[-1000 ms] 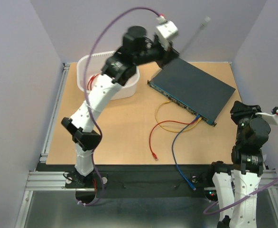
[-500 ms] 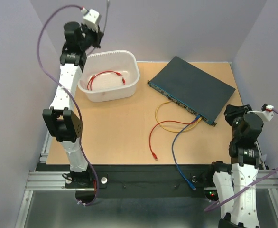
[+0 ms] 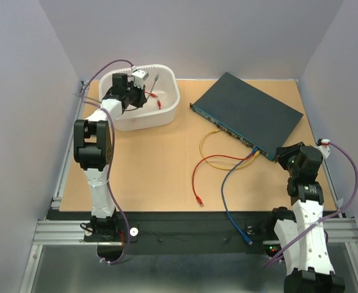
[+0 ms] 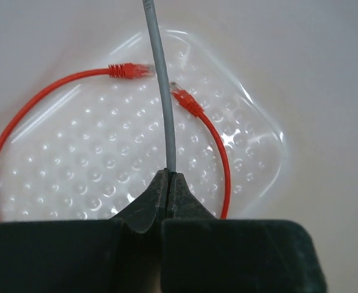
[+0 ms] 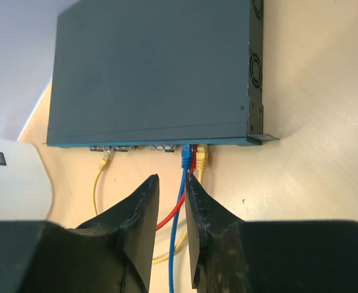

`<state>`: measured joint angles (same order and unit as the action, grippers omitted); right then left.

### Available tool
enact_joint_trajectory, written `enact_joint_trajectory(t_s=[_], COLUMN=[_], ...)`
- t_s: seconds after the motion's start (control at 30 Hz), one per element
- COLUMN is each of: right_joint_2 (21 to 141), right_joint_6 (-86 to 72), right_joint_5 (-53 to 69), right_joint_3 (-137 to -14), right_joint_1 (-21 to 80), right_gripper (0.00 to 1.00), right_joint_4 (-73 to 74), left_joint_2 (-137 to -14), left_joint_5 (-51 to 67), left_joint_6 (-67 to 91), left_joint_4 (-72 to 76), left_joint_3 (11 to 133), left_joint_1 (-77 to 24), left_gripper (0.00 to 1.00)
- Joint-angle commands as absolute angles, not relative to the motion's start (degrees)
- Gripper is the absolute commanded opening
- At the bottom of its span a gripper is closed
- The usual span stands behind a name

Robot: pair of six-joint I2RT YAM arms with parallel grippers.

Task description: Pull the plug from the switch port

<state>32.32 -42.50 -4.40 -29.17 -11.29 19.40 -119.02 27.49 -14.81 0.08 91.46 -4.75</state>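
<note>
The dark blue-grey switch [image 3: 249, 113] lies at the back right, with its port edge facing the front left. In the right wrist view, blue [image 5: 186, 157], red [image 5: 193, 160] and yellow [image 5: 201, 157] plugs sit side by side in ports of the switch [image 5: 154, 73]. Another yellow plug [image 5: 105, 160] sits further left. My right gripper [image 5: 171, 178] is open, and the blue cable lies beyond and below its fingers. In the top view it [image 3: 287, 155] is by the switch's near corner. My left gripper [image 4: 168, 174] is shut on a grey cable [image 4: 160, 91] over the white tub [image 3: 167, 116].
A red cable [image 4: 20, 122] lies coiled in the tub. On the table are a yellow cable loop [image 3: 212, 149], a red cable with a loose end [image 3: 195, 183], and a blue cable [image 3: 225, 195] running to the front edge. Walls stand close on both sides.
My left arm swung from above the switch to the far left, then came down over the tub, still holding the grey cable. My right gripper moved left and forward to the switch's port edge.
</note>
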Motion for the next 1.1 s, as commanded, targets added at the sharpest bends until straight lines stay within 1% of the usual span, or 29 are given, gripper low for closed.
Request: enact_joint_trajectory(t_s=[0.0, 0.03, 0.07, 0.1, 0.13, 0.17, 0.2, 0.27, 0.37, 0.43, 0.5, 0.53, 0.57, 0.63, 0.7, 0.77, 0.8, 0.83, 0.9, 0.93, 1.07], right_joint_2=[32.6, 32.8, 33.0, 33.3, 33.7, 34.6, 35.1, 36.5, 38.4, 41.7, 46.4, 47.7, 49.4, 52.9, 54.8, 58.2, 59.5, 61.2, 62.9, 63.5, 65.3], right_joint_6=[-43.0, -43.0, -42.9, -43.2, -43.4, -43.7, -44.0, -45.0, -46.7, -47.5, -47.7, -47.5, -47.3, -46.6, -46.7, -47.0, -47.2, -47.5, -47.4, -47.2, -46.8], right_joint_5=[-1.8, -1.1, -0.7, -0.3, -0.3, 1.1, 1.5, 2.8, 6.0, 8.4, 9.7, 10.3, 10.4, 10.1, 10.0, 10.8, 11.2, 11.7, 12.4, 13.0, 13.1], right_joint_3=[-28.4, -28.1, -27.6, -27.2, -26.7, -26.4, -25.5, -24.3, -22.0, -21.2, -20.8, -21.0, -21.7, -22.5, -23.2, -23.1, -22.9, -22.8, -22.7, -23.0, -24.4], right_joint_1=[-11.7, -11.7, -11.7, -11.7, -11.7, -11.7, -11.7, -11.7, -11.7, -11.7, -11.7, -11.7, -11.7, -11.7, -11.7, -11.7, -11.7, -11.7, -11.7, -11.7, -11.7], right_gripper=[0.31, 0.32, 0.35, 0.36, 0.38, 0.39, 0.42, 0.44, 0.45, 0.45, 0.45, 0.45, 0.45, 0.45, 0.45, 0.45, 0.45, 0.45, 0.45, 0.45, 0.44], right_joint_4=[14.6, 14.0, 13.7, 13.4, 12.5, 12.2, 11.9, 9.8, 5.5, 1.8, 0.4, -2.8, -3.5, -5.4, -6.7, -8.8, -9.4, -10.6, -12.3, -13.5, -13.9], left_joint_2=[-121.8, -122.0, -121.8, -121.6, -121.1, -120.1, -119.3, -116.5, -111.4, -108.6, -104.8, -103.7, -102.6, -102.7, -104.8, -108.7, -110.4, -114.1, -118.6, -122.9, -129.8], left_joint_5=[23.6, 23.6, 23.6, 23.5, 23.1, 22.8, 22.4, 22.2, 21.1, 18.1, 13.7, 12.4, 11.5, 11.3, 14.3, 15.4, 15.8, 15.8, 15.0, 14.8, 13.4], left_joint_6=[-15.9, -16.0, -16.4, -16.6, -16.4, -16.1, -15.6, -15.1, -13.5, -12.0, -12.3, -13.0, -14.7, -17.0, -19.5, -20.6, -20.8, -21.3, -21.9, -22.4, -25.7], left_joint_4=[2.5, 2.4, 2.4, 2.3, 2.3, 2.3, 2.3, 2.3, 1.8, 1.8, 1.1, 0.5, 0.1, -5.8, -10.5, -11.8, -12.2, -12.2, -13.1, -13.7, -14.7], left_joint_3=[96.5, 96.6, 96.7, 96.7, 96.8, 96.7, 96.8, 96.8, 97.1, 97.3, 97.6, 97.8, 99.1, 101.3, 105.2, 108.3, 109.2, 110.4, 115.1, 117.1, 126.1], left_joint_1=[-5.1, -5.1, -5.3, -5.4, -5.5, -5.6, -5.7, -5.7, -5.8, -6.3, -8.4, -9.6, -12.6, -16.1, -21.6, -25.2, -29.0, -30.6, -35.1, -36.6, -41.7], left_gripper=[0.00, 0.11, 0.28, 0.48, 0.95, 0.99, 0.99, 0.99, 0.99, 0.99, 0.99, 0.99, 0.99, 0.99, 0.99, 0.99, 0.99, 0.99, 0.99, 0.99, 0.99])
